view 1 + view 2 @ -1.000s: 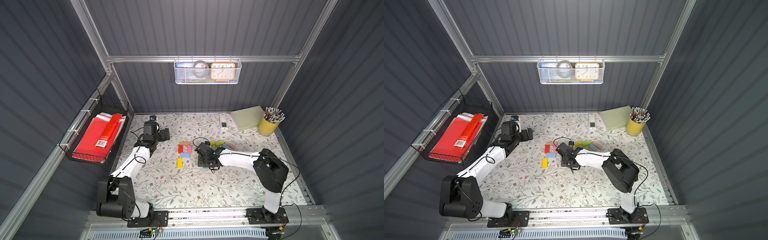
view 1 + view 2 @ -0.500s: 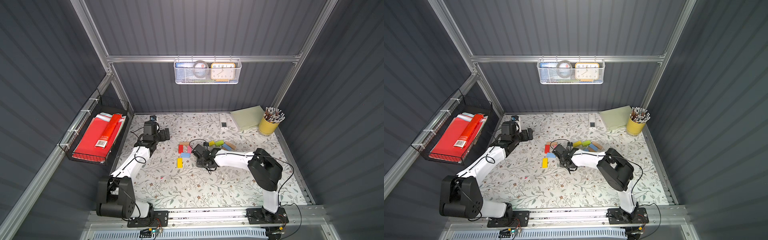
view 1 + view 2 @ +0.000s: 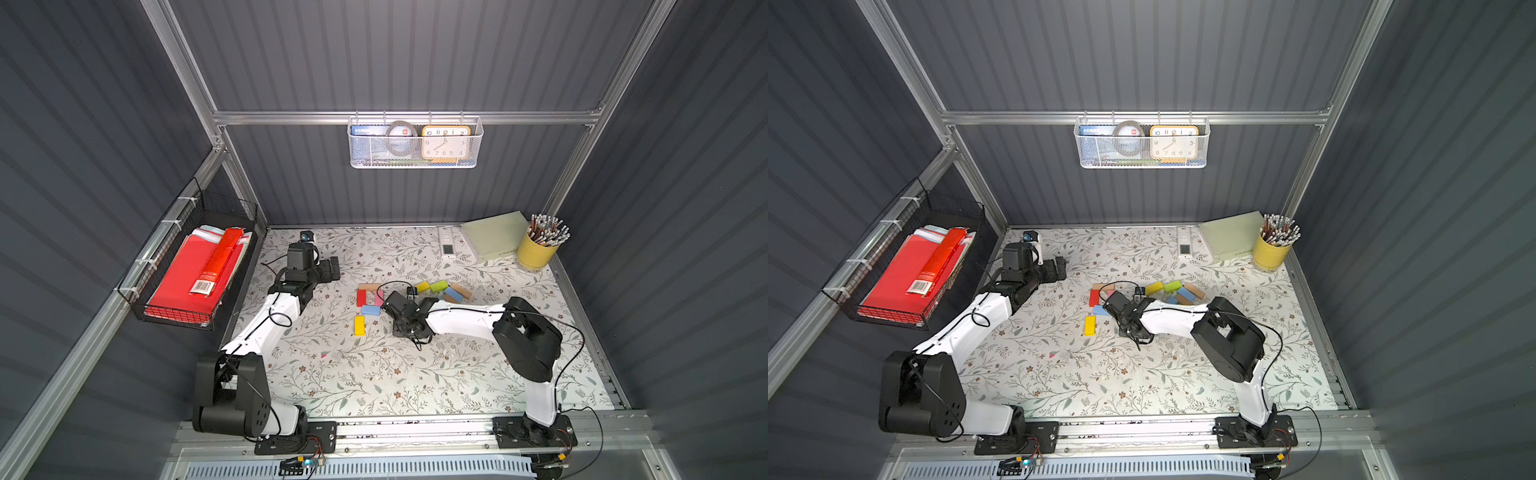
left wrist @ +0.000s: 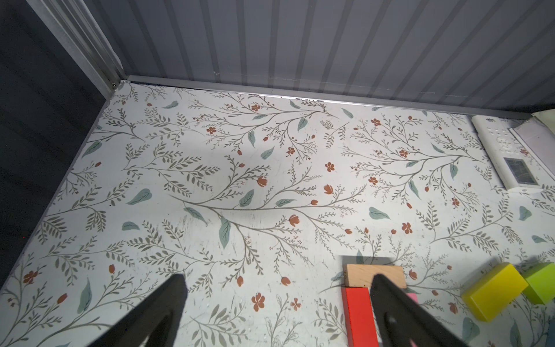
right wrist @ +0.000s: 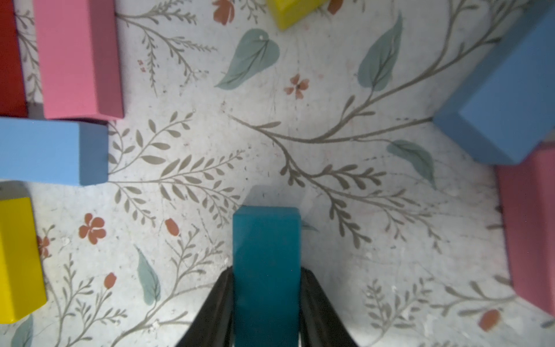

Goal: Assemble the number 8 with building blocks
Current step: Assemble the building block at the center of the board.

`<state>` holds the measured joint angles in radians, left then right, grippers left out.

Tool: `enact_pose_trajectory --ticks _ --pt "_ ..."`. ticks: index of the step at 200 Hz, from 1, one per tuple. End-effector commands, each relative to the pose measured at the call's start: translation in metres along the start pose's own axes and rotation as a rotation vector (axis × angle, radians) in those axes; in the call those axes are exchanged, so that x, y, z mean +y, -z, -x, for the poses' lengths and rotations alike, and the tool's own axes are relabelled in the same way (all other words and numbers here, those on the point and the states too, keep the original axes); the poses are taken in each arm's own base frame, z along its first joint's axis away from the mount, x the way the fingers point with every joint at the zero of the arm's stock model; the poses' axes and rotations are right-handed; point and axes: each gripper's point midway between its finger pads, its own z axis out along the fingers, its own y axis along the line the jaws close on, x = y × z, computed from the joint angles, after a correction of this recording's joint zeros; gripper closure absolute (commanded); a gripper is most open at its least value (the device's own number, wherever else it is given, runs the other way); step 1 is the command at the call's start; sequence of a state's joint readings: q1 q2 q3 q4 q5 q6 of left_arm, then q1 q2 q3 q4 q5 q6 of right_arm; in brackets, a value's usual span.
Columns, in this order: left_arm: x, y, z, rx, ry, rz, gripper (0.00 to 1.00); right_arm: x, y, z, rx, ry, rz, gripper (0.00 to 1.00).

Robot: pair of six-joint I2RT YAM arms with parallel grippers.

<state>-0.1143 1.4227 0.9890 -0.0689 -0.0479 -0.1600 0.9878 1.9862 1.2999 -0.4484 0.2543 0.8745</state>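
**Mia:** What do the building blocks (image 3: pixel 1154 287) look like?

**Tom:** They are little flat bricks with straight sides and sharp corners. Most are painted and smooth. The tan block (image 4: pixel 360 275) is bare wood, and the left wrist view shows its grain.

**Mia:** Where is the number 8 (image 3: pixel 371 309)?

**Tom:** It is in the middle of the flowery mat (image 3: pixel 374 374), and only part of it is made. The tan block lies across the top. A red block (image 3: pixel 361 298) and a pink block (image 3: pixel 379 296) run toward the front from it, side by side with a gap. A light blue block (image 5: pixel 51 150) lies across under them. A yellow block (image 3: pixel 359 325) runs on from its left end.

**Mia:** What is the right gripper (image 5: pixel 266 272) doing?

**Tom:** Its two black fingers (image 5: pixel 217 303) press on the long sides of a teal block (image 5: pixel 266 237) and pinch it. The teal block is near the light blue and yellow blocks but touches neither. I cannot tell if it rests on the mat.

**Mia:** Can you see it from above?

**Tom:** No. In both top views the arm hides it. Only the right wrist view shows it.

**Mia:** And the left gripper (image 4: pixel 277 281)?

**Tom:** Its fingers are spread wide with nothing between them. It hangs over the back left of the mat
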Motion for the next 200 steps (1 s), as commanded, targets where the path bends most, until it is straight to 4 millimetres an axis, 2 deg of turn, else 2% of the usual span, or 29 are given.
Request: enact_pose_trajectory --ticks 1,37,75,153,200 --pt "0.001 0.001 -0.002 0.005 -0.016 -0.008 0.01 0.023 -0.008 -0.014 0.049 -0.003 0.034 0.71" --pt "0.001 0.001 -0.003 0.005 -0.016 -0.01 0.01 0.053 -0.012 -0.017 0.064 0.0 0.07 0.74" --pt "0.0 0.002 -0.004 0.007 -0.016 -0.01 0.01 0.068 -0.015 -0.021 0.064 0.011 0.084 0.73" --pt "0.001 0.001 -0.004 0.008 -0.017 -0.008 0.01 0.077 -0.018 -0.026 0.059 0.053 0.097 0.71" --pt "0.002 0.001 -0.005 0.012 -0.017 -0.004 0.01 0.075 -0.018 -0.023 0.049 0.06 0.077 0.6"
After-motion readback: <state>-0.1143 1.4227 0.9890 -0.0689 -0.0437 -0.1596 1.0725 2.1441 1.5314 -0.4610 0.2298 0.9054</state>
